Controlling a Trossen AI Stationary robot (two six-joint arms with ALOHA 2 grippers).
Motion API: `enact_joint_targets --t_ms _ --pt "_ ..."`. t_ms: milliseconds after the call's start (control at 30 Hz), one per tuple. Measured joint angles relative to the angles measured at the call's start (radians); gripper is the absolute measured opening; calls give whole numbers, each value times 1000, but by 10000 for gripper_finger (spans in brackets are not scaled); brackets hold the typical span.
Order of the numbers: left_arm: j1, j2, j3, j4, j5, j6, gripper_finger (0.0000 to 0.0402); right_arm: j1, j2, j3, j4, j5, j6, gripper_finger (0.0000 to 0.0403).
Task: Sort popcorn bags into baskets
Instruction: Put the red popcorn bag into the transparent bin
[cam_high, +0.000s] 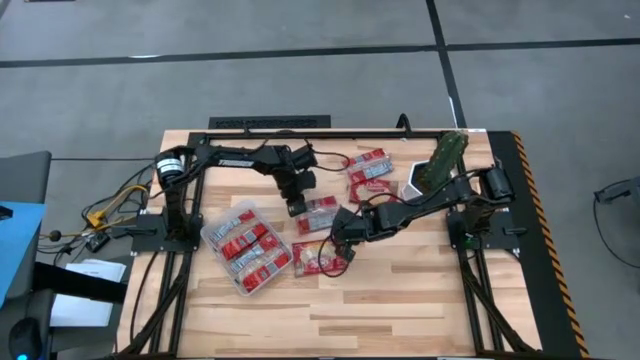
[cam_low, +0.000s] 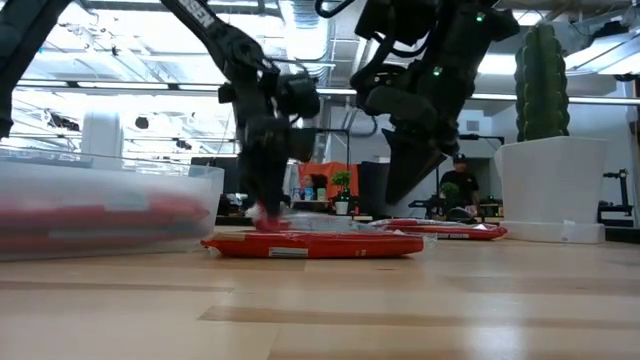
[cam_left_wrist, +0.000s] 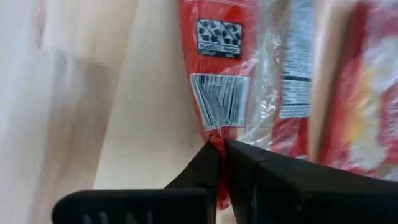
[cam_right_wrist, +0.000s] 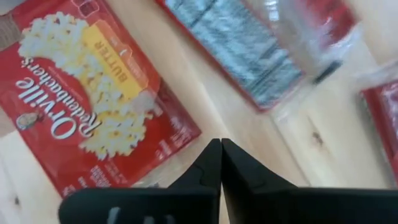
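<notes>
The left tool (cam_high: 297, 208) is clenched on the edge of a popcorn bag (cam_high: 319, 213) lying mid-counter (cam_high: 400, 300); the right tool (cam_high: 338, 236) hangs pressed together, gripping nothing, above another bag (cam_high: 318, 258); 2 more bags (cam_high: 369, 175) lie farther back; the clear basket (cam_high: 247, 249) of packets sits left.

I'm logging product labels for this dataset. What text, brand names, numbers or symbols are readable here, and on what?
"Orville Redenbacher's": on the red popcorn bag in the right wrist view.
"BUTTER": on that bag's yellow panel.
"PLASTIC" under two recycling symbols, with a second word too blurred to read: on the popcorn packet in the left wrist view.
Barcode digits and nutrition print there: too blurred to read.
High and low views: nothing legible.
</notes>
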Motion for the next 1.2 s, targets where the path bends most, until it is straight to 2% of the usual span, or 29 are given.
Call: enact_joint_targets --t_ms 200,500,633,867,1067,1200 --pt "2 -74 39 -104 14 -41 0 22 0 0 -6 7 43 17" --pt "-2 -249 38 -272 14 -146 0 36 0 0 -6 7 45 33" --pt "-22 -376 1 -394 -46 -202 0 48 0 0 -7 7 45 27" --pt "-113 -691 -161 -438 -170 -442 0 49 0 0 -24 8 42 19" --pt "-254 -986 -349 -434 -291 -723 0 48 0 0 -24 8 29 36" --pt "-357 -1132 -447 -434 -346 -901 0 48 0 0 -24 8 22 39"
